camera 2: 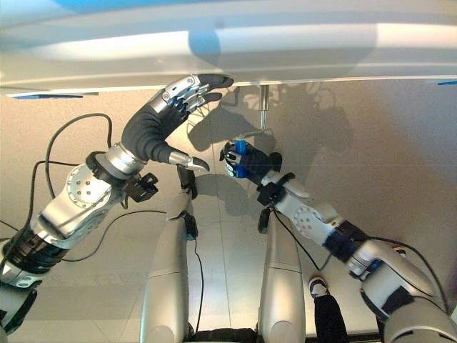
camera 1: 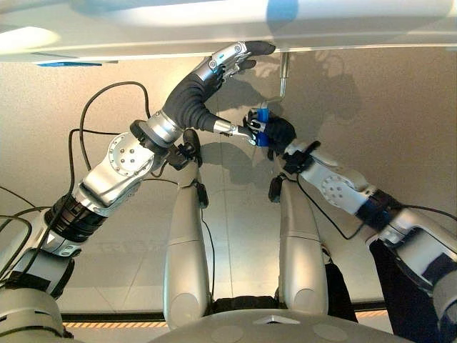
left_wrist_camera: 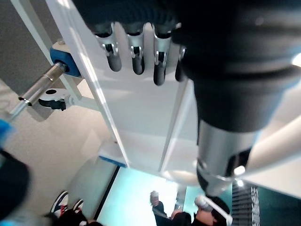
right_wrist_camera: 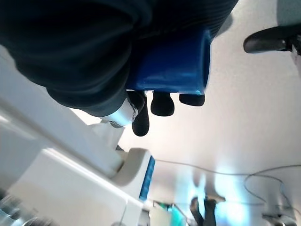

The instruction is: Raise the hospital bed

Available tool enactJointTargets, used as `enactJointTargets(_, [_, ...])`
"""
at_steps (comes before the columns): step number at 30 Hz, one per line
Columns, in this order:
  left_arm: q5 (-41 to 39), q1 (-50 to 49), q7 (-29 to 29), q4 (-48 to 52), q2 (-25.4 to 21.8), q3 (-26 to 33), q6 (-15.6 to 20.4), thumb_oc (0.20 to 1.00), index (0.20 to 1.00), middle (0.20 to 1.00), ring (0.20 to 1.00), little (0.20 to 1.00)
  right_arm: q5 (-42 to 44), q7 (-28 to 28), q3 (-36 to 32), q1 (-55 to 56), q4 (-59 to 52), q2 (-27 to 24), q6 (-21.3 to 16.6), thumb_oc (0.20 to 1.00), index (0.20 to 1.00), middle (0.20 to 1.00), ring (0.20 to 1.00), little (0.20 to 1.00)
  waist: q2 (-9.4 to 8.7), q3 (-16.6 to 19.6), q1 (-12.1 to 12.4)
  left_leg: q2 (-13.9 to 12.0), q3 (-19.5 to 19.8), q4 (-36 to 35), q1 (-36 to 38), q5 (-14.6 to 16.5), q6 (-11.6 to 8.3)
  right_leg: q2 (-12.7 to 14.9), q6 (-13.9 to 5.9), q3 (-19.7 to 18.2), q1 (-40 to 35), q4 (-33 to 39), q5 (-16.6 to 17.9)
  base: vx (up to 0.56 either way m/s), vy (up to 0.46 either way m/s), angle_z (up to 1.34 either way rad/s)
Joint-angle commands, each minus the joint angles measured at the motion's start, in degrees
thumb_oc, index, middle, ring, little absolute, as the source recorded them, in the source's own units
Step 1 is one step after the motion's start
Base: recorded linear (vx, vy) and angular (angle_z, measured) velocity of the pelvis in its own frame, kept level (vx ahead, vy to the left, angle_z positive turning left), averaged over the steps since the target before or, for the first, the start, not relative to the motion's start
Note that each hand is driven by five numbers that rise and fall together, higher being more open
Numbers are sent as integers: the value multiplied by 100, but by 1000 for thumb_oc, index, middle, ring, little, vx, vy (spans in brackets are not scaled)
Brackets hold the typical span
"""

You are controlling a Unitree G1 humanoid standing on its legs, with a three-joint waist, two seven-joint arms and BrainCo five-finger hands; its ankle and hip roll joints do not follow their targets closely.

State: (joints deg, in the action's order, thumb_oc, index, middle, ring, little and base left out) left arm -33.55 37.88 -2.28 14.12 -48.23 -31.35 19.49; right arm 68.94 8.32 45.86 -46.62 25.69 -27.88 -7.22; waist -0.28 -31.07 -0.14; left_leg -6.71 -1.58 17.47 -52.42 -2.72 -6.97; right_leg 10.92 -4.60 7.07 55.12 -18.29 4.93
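Your right hand (camera 1: 275,133) sits just right of centre in the left eye view, fingers curled round the blue crank handle (camera 1: 262,116); the right wrist view confirms it, dark fingertips wrapped over the blue grip (right_wrist_camera: 171,63); that hand already has the task's thing, so the coming move looks like a turn of the wrist, not a reach.

The bed frame (camera 1: 143,36) runs as a pale band across the top of the frame; a metal crank rod (camera 1: 284,75) drops from its underside at upper centre, bends, and ends in the blue handle; the handle's long axis reads roughly upright in the head views, offset from the rod, so you'd sweep it in a circle about the rod's line.

Your left hand (camera 1: 232,58) is at upper centre, fingers nearly straight with tips free in front of the frame's edge, thumb sticking out below; holding nothing; the left wrist view shows those fingers (left_wrist_camera: 136,49) held clear in front of the white panel; it looks idle. It sits just left of the rod and above the right hand; apart from the handle.

Writing: nothing readable; blue patches on the frame edge at upper left, too small to tell whether they are labels.
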Motion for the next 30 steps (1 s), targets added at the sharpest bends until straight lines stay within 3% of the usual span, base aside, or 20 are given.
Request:
enactJointTargets(1, [-365,-77,14,640,158,-109,326,1000,1000,1000,1000,1000,-790,-161,-105,-660,390,679,-128,200,200,200,200,200,344,127,380,38,86,-49,27,28,56,63,-437,142,-287,-99,-244,3,22,4])
enactJointTargets(5, [-459,52,-46,639,247,-295,303,1000,1000,1000,1000,1000,-1088,-539,-563,-981,2124,1205,-81,200,200,200,200,200,448,127,501,78,112,22,-92,62,81,80,-430,150,-223,-92,-242,5,24,7])
enactJointTargets(9, [-563,102,-86,690,307,-383,245,1000,1000,1000,1000,1000,-1682,-935,-1328,-1348,4006,1266,38,200,200,200,200,200,582,127,573,123,123,81,-232,87,108,90,-419,138,-88,-145,-266,-6,39,5])
enactJointTargets(10, [-560,167,-86,693,290,-354,247,1000,1000,1000,1000,1000,-1687,-927,-1337,-1433,4012,1248,32,200,200,200,200,200,580,127,567,127,89,51,-410,-94,149,98,-366,185,64,-79,-97,-54,37,8])
enactJointTargets(12, [-601,155,-126,694,336,-429,251,1000,1000,1000,1000,1000,-1851,-1012,-1608,-1423,4507,1078,76,200,200,200,200,200,629,127,584,145,127,128,-295,113,121,90,-419,121,-24,-186,-284,7,22,11])
enactJointTargets(13, [-603,229,-132,704,339,-416,242,1000,1000,1000,1000,1000,-1969,-1107,-1728,-1497,4697,954,88,200,200,200,200,200,655,127,570,157,79,110,-484,-55,169,106,-365,153,144,-138,-127,65,33,8])
enactJointTargets(14, [-619,240,-159,694,339,-469,248,1000,1000,1000,1000,1000,-2180,-1148,-1907,-1407,5060,697,168,200,200,200,200,200,698,127,572,167,108,178,-370,144,141,102,-422,79,63,-229,-298,-48,28,5])
enactJointTargets(15, [-616,319,-159,694,328,-444,250,1000,1000,1000,1000,1000,-2187,-1140,-1920,-1496,5063,669,163,200,200,200,200,200,700,127,572,170,70,147,-559,-40,183,112,-369,130,226,-162,-125,60,25,5])
enactJointTargets(16, [-618,266,-175,686,314,-489,244,1000,1000,1000,1000,1000,-2289,-1123,-1943,-1401,5128,613,192,200,200,200,200,200,711,127,578,169,105,187,-393,150,145,102,-422,76,90,-234,-302,0,0,0])
enactJointTargets(19, [-643,319,-255,649,225,-515,247,1000,1000,1000,1000,1000,-2495,-1138,-2103,-1280,5420,175,252,200,200,200,200,200,750,127,539,181,107,186,-423,158,148,110,-430,55,145,-232,-305,4,6,1])
enactJointTargets(20, [-645,400,-283,647,179,-484,258,1000,1000,1000,1000,1000,-2561,-1128,-2140,-1326,5440,51,260,200,200,200,200,200,762,127,531,187,59,156,-612,-27,192,118,-376,96,323,-184,-142,-46,18,-2])
enactJointTargets(22, [-647,406,-309,634,155,-483,266,1000,1000,1000,1000,1000,-2604,-1161,-2228,-1248,5511,-142,271,200,200,200,200,200,773,127,520,192,43,174,-621,-14,196,116,-378,78,337,-202,-154,-25,6,-2])
enactJointTargets(24, [-662,354,-410,616,55,-452,283,1000,1000,1000,1000,1000,-2653,-1204,-2558,-904,5567,-746,247,200,200,200,200,200,820,127,460,185,-6,196,-621,5,203,105,-397,14,415,-246,-158,32,13,0])
enactJointTargets(25, [-669,298,-412,611,76,-492,281,1000,1000,1000,1000,1000,-2653,-1200,-2552,-827,5580,-734,252,200,200,200,200,200,823,127,474,185,40,235,-445,185,162,94,-449,-41,265,-319,-326,0,0,0])
enactJointTargets(26, [-659,327,-455,624,35,-434,288,1000,1000,1000,1000,1000,-2598,-1182,-2671,-793,5586,-923,223,200,200,200,200,200,827,127,444,184,-21,209,-623,8,199,94,-399,-5,430,-261,-167,8,12,-5])
enactJointTargets(29, [-644,215,-501,614,-76,-393,292,1000,1000,1000,1000,1000,-2479,-1170,-2894,-430,5579,-1271,188,200,200,200,200,200,791,127,358,158,-65,223,-573,35,194,71,-407,-43,421,-282,-201,10,5,-7])
enactJointTargets(30, [-637,127,-516,617,-141,-389,289,1000,1000,1000,1000,1000,-2418,-1178,-3066,-179,5647,-1462,181,200,200,200,200,200,757,127,300,144,-24,259,-396,201,147,47,-458,-108,285,-358,-362,0,0,0])
